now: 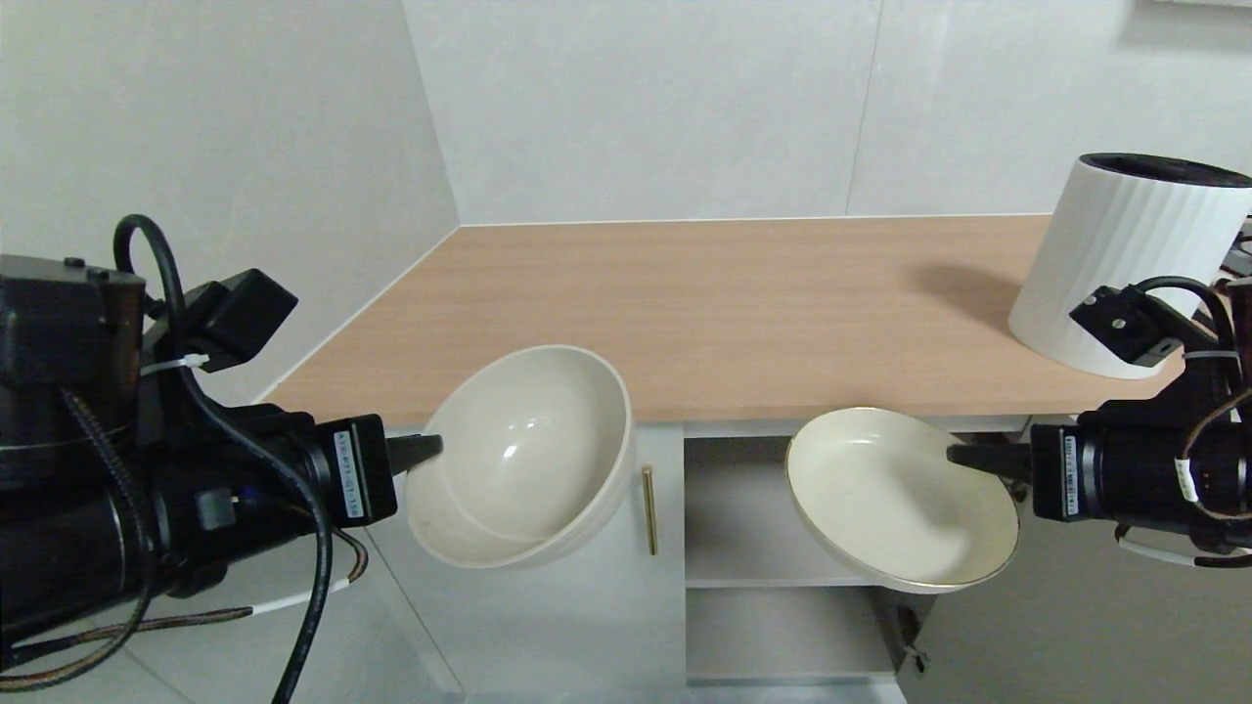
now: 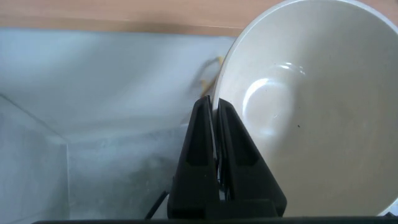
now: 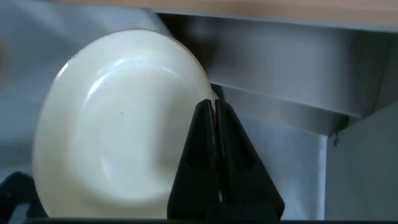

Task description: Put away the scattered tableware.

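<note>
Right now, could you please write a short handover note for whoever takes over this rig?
Left claw: shut on the rim of the cream bowl, held in the air in front of the closed cabinet door.
Right claw: shut on the rim of the plate, held in front of the open cabinet.
Done: both pieces are gripped and lifted, below the counter edge.
Left: neither is stowed yet; the open shelves look like the likely place.
</note>
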Available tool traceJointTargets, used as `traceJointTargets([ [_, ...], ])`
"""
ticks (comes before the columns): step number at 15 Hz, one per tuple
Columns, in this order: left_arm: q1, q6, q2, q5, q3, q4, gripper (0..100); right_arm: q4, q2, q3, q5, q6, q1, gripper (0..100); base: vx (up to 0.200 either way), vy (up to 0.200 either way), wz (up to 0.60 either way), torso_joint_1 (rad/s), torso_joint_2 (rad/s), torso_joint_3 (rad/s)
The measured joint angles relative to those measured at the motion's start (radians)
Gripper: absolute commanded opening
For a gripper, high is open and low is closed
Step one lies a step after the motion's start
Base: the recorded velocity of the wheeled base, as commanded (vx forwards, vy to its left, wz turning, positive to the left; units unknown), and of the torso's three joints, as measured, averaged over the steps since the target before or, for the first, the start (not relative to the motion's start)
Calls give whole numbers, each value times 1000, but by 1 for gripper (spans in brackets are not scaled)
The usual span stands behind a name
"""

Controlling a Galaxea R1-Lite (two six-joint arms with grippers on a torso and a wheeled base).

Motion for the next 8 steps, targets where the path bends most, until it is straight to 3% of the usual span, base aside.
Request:
traceJointTargets([
  [4,-1,1,4,-1,1,0,0,-42,19,16,0,0,-10,0,0,0,0,0,0,0],
  [8,-1,1,9,-1,1,0,0,-80,44,37,0,-1,-11,0,0,0,0,-123,325,198],
])
